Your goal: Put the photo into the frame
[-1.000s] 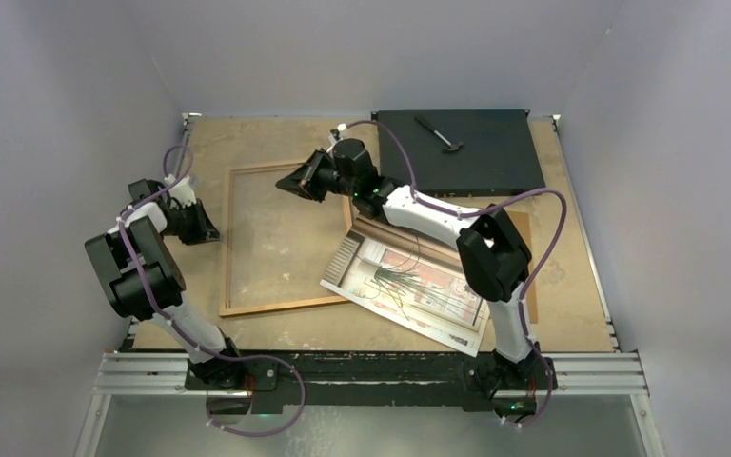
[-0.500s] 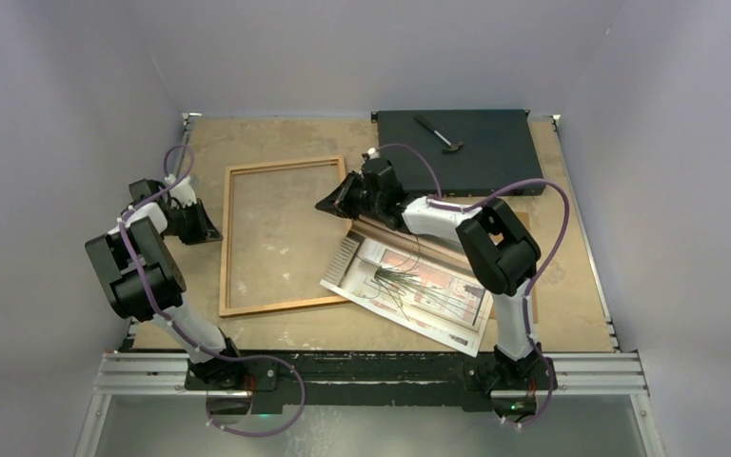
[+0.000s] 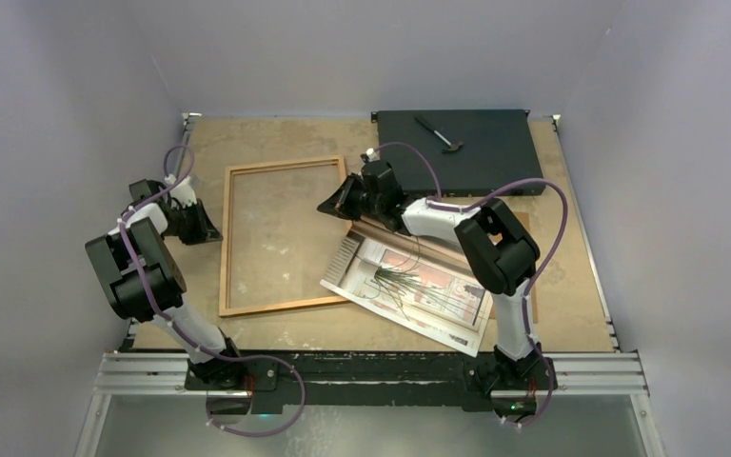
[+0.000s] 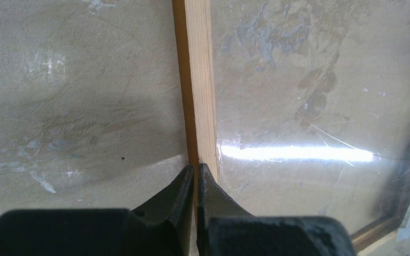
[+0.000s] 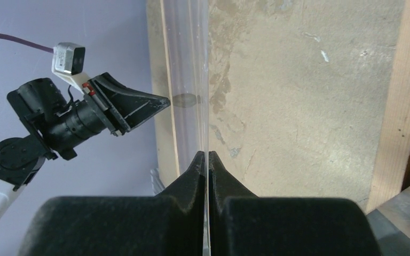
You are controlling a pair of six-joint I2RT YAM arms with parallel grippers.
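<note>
Status: early, nothing is inserted yet. The frame (image 3: 231,238) lies flat on the left half of the table (image 3: 571,314), clear pane (image 4: 299,106) tilted up at its right edge, opening bare, with only tabletop showing through it. The photo (image 3: 438,295) is outside the frame, picture side up just to its right, skewed. Its left corner reaches the frame's lower right corner, and part of it sits on the brown backing board (image 3: 525,221) under the right arm. The right gripper (image 5: 208,156) is above the right part of the frame's opening. Its fingers are pinched fully together on a thin clear edge, which I read as the pane's rim, so it has the pane by that edge, not the frame. The left gripper (image 4: 196,169) sits at the frame's left rail (image 4: 203,80), fingers all but closed, tips right at the wood. No visible grip on anything — it looks like a brace, though I can't be sure it's touching. Neither arm is on the photo. Left to do, by my read: finish lowering the pane into the frame, let go, pick the photo off the table, lay it inside the rails, seat it flat. The black box (image 3: 476,157) at the back isn't involved.
</note>
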